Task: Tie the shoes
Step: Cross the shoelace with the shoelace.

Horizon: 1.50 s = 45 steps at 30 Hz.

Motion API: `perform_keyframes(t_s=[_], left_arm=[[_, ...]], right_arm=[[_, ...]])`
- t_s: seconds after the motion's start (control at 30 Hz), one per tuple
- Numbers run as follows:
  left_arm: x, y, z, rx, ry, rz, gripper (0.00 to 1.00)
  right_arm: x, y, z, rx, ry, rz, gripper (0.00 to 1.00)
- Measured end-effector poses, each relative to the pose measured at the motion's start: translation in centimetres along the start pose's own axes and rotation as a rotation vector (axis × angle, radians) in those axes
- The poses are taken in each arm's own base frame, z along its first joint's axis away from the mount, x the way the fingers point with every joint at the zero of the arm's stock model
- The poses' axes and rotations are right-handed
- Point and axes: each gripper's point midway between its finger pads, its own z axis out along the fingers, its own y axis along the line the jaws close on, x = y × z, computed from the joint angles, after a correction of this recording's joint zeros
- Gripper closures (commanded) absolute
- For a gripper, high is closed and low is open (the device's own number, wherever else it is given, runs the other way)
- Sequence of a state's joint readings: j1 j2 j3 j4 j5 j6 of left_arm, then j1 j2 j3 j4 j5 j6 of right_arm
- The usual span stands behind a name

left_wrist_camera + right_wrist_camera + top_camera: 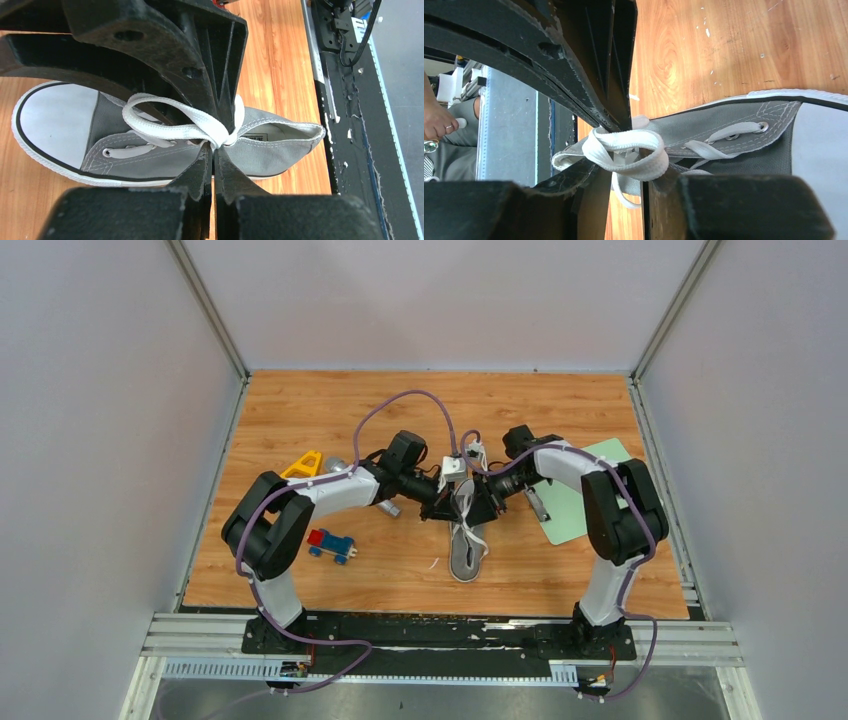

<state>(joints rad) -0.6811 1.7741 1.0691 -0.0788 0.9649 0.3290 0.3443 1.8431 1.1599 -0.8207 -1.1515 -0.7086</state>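
Where the two arms meet over the middle of the worktop, the shoe rests on its sole with its long axis running near to far. Its heel points at the arm bases and its white toe lies at the far end, below both wrists. In the left wrist view the toe is at the left and the heel at the right; the right wrist view shows them the other way round. The left fingers are pressed together, only a thin slit showing between them. They pinch the white lace just above the tongue, where a flat loop of it comes back to cross itself. The right fingers reach in from the opposite side and stand partly spread, with a clear gap between them. A loop of lace lies across their tips and one strand drops into the gap, but neither finger is seen clamping it. The two sets of fingertips nearly touch over the eyelets. A small toy car sits on the worktop well left of the shoe, near the left arm's elbow. A pale green mat lies to the right, under the right arm.
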Motion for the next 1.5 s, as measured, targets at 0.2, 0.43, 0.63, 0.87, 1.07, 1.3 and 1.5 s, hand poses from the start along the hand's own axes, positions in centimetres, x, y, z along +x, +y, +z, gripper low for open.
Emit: perform_keyframes(t_s=[0.2, 0.43, 0.63, 0.87, 1.07, 1.3, 1.5], left_arm=[[-0.44, 0.19, 0.08, -0.015, -0.017, -0.041, 1.0], [-0.43, 0.11, 0.11, -0.017, -0.019, -0.072, 1.0], [-0.35, 0.05, 0.11, -0.016, -0.017, -0.082, 1.0], [-0.37, -0.01, 0.12, -0.014, -0.018, -0.087, 1.0], [-0.26, 0.32, 0.09, -0.033, -0.013, -0.086, 1.0], [-0.46, 0.57, 0.13, -0.042, -0.02, -0.073, 1.0], [-0.49, 0.7, 0.14, -0.048, -0.021, -0.069, 0.97]], right_arm=[[0.01, -0.01, 0.1, -0.018, 0.002, 0.007, 0.72], [0.04, 0.01, 0.18, -0.03, 0.002, 0.018, 0.72], [0.06, -0.07, 0.3, -0.042, 0.002, 0.04, 0.67], [0.08, -0.02, 0.29, -0.043, 0.003, 0.045, 0.72], [0.11, 0.03, 0.29, -0.039, 0.006, 0.074, 0.89], [0.15, -0.36, 0.16, -0.013, 0.022, 0.089, 0.92], [0.1, -0.81, -0.38, 0.008, 0.017, 0.105, 0.92]])
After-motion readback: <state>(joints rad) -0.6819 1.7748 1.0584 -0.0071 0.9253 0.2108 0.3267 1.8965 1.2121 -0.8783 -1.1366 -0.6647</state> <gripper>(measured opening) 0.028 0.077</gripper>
